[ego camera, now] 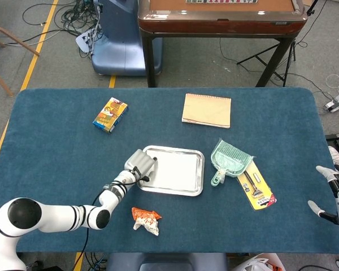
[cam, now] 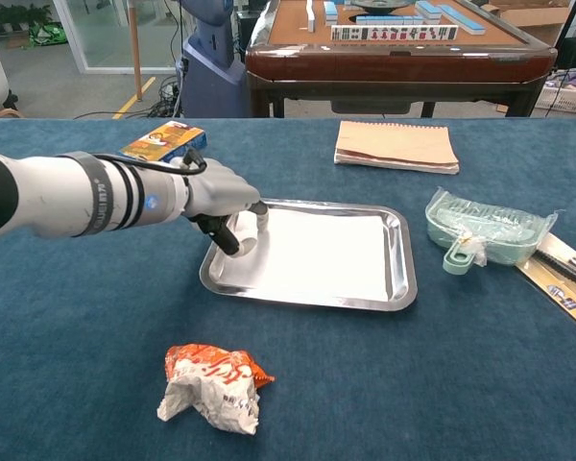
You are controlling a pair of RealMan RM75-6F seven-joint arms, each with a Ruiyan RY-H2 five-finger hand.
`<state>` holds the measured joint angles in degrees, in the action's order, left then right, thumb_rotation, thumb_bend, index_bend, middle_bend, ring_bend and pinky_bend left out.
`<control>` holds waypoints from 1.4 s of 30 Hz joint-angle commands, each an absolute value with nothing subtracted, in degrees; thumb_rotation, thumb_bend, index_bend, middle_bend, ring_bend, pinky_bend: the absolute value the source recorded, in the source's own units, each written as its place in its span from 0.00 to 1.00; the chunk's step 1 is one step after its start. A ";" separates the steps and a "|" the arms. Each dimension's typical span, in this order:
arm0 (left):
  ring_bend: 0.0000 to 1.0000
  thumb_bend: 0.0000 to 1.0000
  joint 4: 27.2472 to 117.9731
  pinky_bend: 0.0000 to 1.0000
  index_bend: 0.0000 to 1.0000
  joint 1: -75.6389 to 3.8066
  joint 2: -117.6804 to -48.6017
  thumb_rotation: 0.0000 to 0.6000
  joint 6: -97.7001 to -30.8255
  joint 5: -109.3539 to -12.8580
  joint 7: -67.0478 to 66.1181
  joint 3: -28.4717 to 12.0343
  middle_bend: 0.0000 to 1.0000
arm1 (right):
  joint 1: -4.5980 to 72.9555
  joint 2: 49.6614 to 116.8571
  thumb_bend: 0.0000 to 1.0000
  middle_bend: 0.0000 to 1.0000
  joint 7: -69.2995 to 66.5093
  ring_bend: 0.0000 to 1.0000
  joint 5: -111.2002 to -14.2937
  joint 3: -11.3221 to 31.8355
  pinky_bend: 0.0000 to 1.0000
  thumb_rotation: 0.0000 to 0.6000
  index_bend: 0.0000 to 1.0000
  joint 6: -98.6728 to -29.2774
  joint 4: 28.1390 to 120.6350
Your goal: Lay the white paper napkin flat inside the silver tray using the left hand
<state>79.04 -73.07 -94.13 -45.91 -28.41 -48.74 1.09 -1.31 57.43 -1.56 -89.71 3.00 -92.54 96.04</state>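
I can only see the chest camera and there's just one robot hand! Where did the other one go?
Observer: The head view shows it. The right robot hand hovers over the right end of the table, fingers apart, holding nothing.
Child: What's that yellow thing cut off at my picture's edge?
Observer: A yellow card pack with a dark tool on it. All of it lies on the table, slanted, its upper end by the green dustpan.

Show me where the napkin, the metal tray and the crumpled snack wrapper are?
napkin [cam: 312, 252], chest view, middle of the white sheet.
tray [cam: 398, 264], chest view, right-hand rim.
snack wrapper [cam: 211, 384], chest view, middle of the crumpled bundle.
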 commanded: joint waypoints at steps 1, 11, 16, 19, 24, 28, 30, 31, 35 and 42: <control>1.00 0.47 78.98 1.00 0.21 -73.09 -94.28 0.41 -46.08 -28.72 -48.74 1.00 1.00 | -1.31 57.43 0.16 0.26 -1.54 0.11 -89.71 3.02 0.17 1.00 0.20 -92.54 96.07; 1.00 0.47 82.16 1.00 0.19 -70.67 -90.80 0.41 -48.44 -32.42 -44.90 -0.23 1.00 | -1.28 57.20 0.16 0.26 -1.46 0.11 -89.68 3.21 0.17 1.00 0.20 -92.55 96.25; 1.00 0.47 85.94 1.00 0.18 -67.95 -86.81 0.42 -50.81 -36.00 -41.59 -0.50 1.00 | -0.78 57.13 0.16 0.26 -1.14 0.11 -89.87 3.38 0.17 1.00 0.20 -92.01 96.54; 0.99 0.47 88.59 1.00 0.17 -65.40 -84.22 0.42 -53.81 -38.70 -38.65 -1.00 0.97 | -0.58 57.09 0.16 0.26 -0.94 0.11 -90.07 3.47 0.17 1.00 0.20 -91.91 96.76; 0.93 0.47 91.58 1.00 0.16 -61.14 -79.79 0.42 -58.08 -41.62 -35.11 -1.24 0.91 | -0.14 57.08 0.16 0.26 -0.56 0.11 -90.21 3.50 0.17 1.00 0.20 -91.32 97.09; 0.87 0.47 93.27 1.00 0.16 -58.36 -76.62 0.41 -59.67 -41.95 -32.78 -1.64 0.85 | 0.38 57.13 0.16 0.26 -0.28 0.11 -90.51 3.57 0.17 1.00 0.20 -90.79 97.31; 0.82 0.47 94.40 0.99 0.16 -56.64 -75.02 0.41 -60.92 -42.35 -31.51 -1.75 0.81 | 0.69 57.12 0.16 0.26 -0.16 0.11 -90.70 3.62 0.17 1.00 0.20 -90.50 97.42; 0.79 0.47 94.93 0.99 0.16 -55.79 -74.28 0.42 -61.51 -42.70 -30.90 -1.67 0.78 | 0.83 57.10 0.16 0.26 -0.13 0.11 -90.78 3.62 0.17 1.00 0.20 -90.34 97.45; 0.67 0.47 97.11 0.99 0.16 -51.40 -71.43 0.44 -64.39 -43.95 -28.12 -0.91 0.65 | 1.68 56.69 0.16 0.26 -0.14 0.11 -91.13 3.35 0.17 1.00 0.20 -88.81 97.48; 0.48 0.47 100.16 0.76 0.16 -42.82 -67.59 0.52 -71.35 -47.32 -23.38 0.91 0.47 | 2.89 55.35 0.16 0.25 0.12 0.12 -92.11 2.97 0.17 1.00 0.20 -87.07 97.98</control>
